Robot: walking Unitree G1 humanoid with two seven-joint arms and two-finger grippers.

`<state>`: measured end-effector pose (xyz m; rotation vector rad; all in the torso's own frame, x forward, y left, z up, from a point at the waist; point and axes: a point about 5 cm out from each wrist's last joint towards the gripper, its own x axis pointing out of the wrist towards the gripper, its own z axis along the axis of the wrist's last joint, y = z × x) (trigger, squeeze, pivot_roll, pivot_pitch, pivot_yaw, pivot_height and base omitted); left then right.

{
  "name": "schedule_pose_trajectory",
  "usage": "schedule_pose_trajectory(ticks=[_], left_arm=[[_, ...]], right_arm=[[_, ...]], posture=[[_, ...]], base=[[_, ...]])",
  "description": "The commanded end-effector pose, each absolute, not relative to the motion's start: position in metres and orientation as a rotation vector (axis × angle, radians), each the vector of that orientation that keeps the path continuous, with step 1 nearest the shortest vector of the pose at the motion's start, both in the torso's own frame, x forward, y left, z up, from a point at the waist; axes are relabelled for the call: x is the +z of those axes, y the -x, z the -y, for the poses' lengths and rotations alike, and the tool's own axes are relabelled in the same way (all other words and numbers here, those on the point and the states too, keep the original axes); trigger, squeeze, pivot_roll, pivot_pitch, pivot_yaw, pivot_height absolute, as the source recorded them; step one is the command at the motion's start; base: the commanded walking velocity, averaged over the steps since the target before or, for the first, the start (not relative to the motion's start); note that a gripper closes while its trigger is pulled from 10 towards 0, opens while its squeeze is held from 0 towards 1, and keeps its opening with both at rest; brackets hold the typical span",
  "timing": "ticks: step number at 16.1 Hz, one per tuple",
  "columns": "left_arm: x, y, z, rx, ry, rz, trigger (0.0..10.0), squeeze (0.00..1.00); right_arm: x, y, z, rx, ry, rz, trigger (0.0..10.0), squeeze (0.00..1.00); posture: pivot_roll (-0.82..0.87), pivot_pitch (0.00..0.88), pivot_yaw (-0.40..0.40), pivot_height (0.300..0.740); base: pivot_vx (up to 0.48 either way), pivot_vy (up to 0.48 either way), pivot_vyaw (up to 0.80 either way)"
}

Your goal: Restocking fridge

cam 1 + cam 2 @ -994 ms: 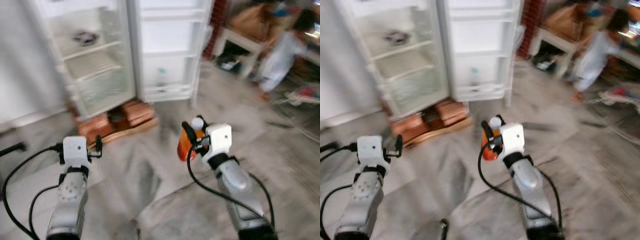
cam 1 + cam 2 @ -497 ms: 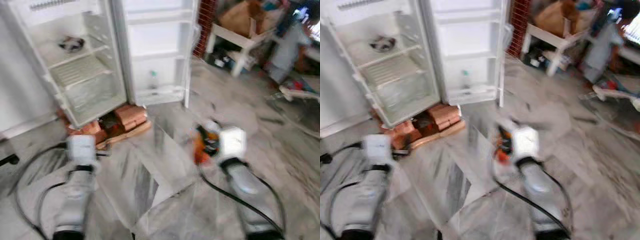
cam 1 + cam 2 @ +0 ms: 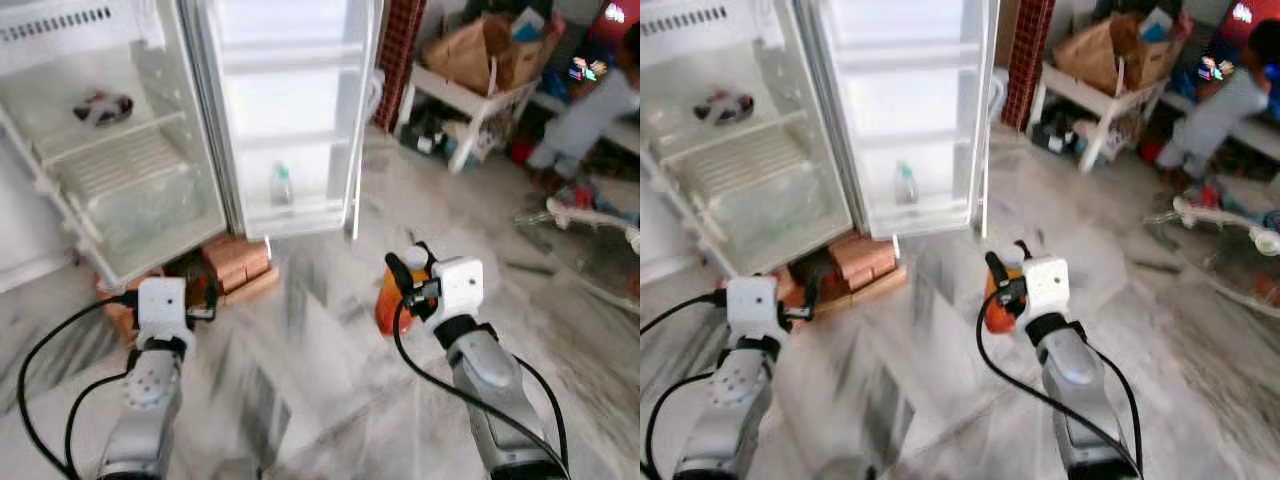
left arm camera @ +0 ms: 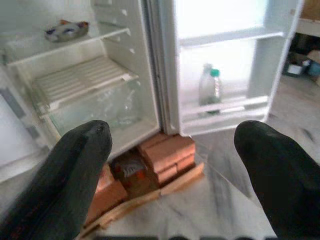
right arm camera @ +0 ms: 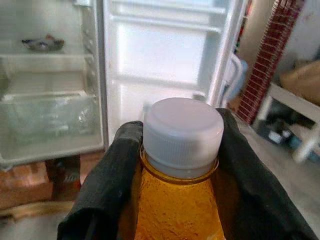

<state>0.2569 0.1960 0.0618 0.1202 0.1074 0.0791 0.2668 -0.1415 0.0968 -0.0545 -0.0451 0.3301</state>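
Marble floor [image 3: 330,330] separates the robot from the open fridge [image 3: 140,150], which stands on bricks [image 3: 235,262]. Right end effector [image 5: 175,165] is clamped on an orange bottle [image 5: 176,210] with a white cap, carried ahead and not yet shelved. Left end effector [image 4: 172,165] is spread and empty. One clear bottle [image 4: 210,90] occupies the door rack [image 4: 220,107]. Motion blur obscures the item on the upper shelf [image 3: 100,130].

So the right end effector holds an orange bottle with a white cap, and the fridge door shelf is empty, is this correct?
Not quite. The right end effector does hold the orange bottle, but the fridge door shelf is not empty: a clear bottle with a green cap stands on it, as the left wrist view shows.
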Motion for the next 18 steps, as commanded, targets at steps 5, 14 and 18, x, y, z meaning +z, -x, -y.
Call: schedule_pose_trajectory(ticks=[5,14,18], left_arm=[[0.0623,-0.2595,-0.1991,0.086,-0.139,-0.112,10.0,0.0],[0.0636,-0.2624,-0.2024,0.1,-0.159,-0.109,10.0,0.0],[0.064,-0.2648,-0.2021,0.102,-0.16,-0.107,10.0,0.0]], right_arm=[[0.1062,-0.269,0.1309,0.404,0.068,0.09,10.0,0.0],[0.1059,-0.273,0.1316,0.421,0.073,0.082,10.0,0.0],[0.1068,-0.2737,0.1315,0.419,0.069,0.089,10.0,0.0]], posture=[[0.08,0.073,-0.062,0.74],[0.09,0.072,-0.06,0.74],[0.08,0.068,-0.059,0.74]], base=[[0.48,0.0,0.32],[0.48,0.0,0.32],[0.48,0.0,0.0]])
